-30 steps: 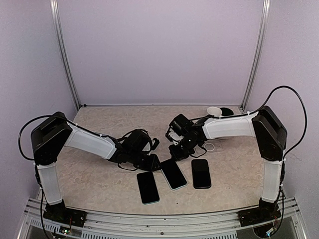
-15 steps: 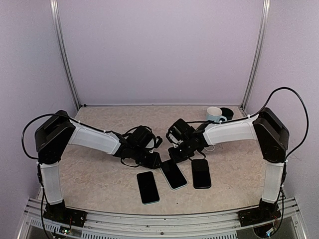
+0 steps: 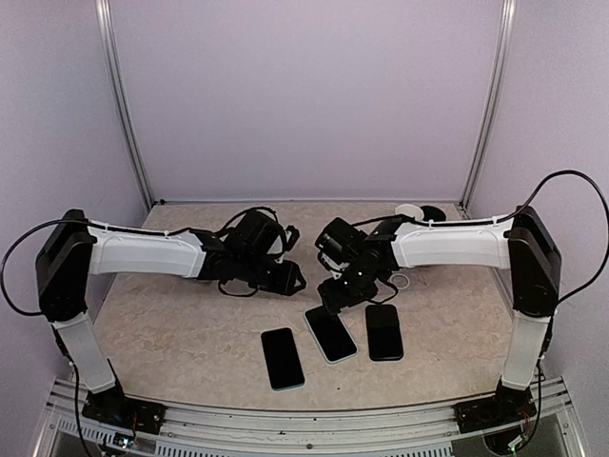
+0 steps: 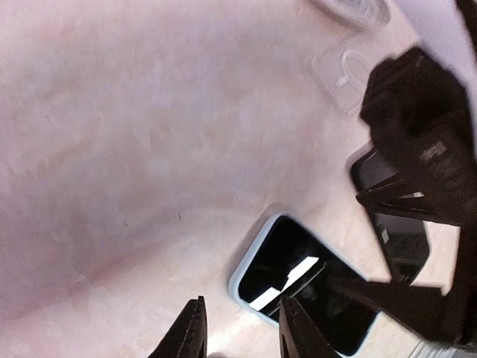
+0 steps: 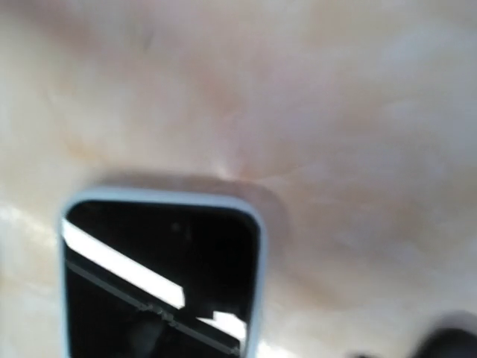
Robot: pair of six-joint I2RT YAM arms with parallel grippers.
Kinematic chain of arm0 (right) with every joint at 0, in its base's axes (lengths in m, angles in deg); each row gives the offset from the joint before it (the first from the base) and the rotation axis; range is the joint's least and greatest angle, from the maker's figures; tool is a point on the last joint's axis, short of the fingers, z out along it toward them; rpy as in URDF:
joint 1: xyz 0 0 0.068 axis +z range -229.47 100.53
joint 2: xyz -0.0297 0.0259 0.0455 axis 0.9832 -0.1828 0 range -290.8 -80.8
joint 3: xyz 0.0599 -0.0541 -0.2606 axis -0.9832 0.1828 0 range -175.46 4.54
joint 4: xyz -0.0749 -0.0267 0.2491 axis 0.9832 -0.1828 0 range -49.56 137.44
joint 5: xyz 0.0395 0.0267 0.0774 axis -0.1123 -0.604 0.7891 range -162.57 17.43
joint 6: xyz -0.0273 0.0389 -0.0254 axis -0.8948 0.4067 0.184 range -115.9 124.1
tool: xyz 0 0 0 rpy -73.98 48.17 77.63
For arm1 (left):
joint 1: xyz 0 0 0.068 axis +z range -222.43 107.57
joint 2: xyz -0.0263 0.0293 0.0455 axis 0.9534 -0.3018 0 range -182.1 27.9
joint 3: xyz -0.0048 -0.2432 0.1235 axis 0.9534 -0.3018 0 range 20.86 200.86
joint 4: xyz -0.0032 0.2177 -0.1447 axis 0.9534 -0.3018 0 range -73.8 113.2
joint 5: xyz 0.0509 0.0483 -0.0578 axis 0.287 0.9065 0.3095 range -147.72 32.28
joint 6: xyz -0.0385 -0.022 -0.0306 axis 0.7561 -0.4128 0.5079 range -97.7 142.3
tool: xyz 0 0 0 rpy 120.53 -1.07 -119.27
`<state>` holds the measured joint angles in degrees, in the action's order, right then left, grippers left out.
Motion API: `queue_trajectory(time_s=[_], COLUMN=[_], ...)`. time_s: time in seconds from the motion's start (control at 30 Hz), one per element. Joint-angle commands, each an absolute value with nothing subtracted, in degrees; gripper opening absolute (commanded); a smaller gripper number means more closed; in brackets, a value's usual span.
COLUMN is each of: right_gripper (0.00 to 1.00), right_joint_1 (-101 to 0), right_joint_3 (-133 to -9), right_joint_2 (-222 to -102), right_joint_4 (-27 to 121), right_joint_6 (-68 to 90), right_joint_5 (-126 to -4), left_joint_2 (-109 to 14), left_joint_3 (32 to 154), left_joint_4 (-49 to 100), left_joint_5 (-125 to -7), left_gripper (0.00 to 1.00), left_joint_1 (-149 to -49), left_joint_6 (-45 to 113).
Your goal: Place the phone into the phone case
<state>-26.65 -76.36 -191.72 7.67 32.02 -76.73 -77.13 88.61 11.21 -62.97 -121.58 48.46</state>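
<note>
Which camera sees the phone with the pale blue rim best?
The top external view: the cased phone shows almost whole, lying flat. Left wrist shows it partly hidden; right wrist shows only one blurry end.

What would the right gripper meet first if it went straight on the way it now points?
The right gripper would likely hit the far end of the middle phone; depth is unclear.
</note>
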Motion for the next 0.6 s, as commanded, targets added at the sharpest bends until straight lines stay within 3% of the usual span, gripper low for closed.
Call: queue_trajectory(time_s=[0.0,0.07,0.27,0.57], right_gripper=[0.92,0.99,0.99,0.99], right_joint_1=[-23.8,-22.2,-19.4,-18.4], right_joint_3=[-77.4,-76.1,-76.3,-77.1], right_joint_2=[-186.8,-187.7,-191.2,-198.3], right_joint_4=[4.0,4.4,5.5,2.5], right_joint_6=[36.6,38.9,41.5,42.3], right_joint_5=[-80.8,-78.9,-77.2,-80.9], left_joint_2=[-68.8,-66.3,-61.9,-60.3], left_joint_3=[89.1,86.1,79.6,76.1], left_joint_4=[11.7,12.4,14.3,16.8], left_joint_5=[-56.6,-56.0,-55.7,-57.1], left_gripper=[0.37,0.39,0.49,0.50], left_joint_1=[-120.7,-120.0,-119.4,-119.4], left_joint_6=[46.8,47.4,48.7,49.0])
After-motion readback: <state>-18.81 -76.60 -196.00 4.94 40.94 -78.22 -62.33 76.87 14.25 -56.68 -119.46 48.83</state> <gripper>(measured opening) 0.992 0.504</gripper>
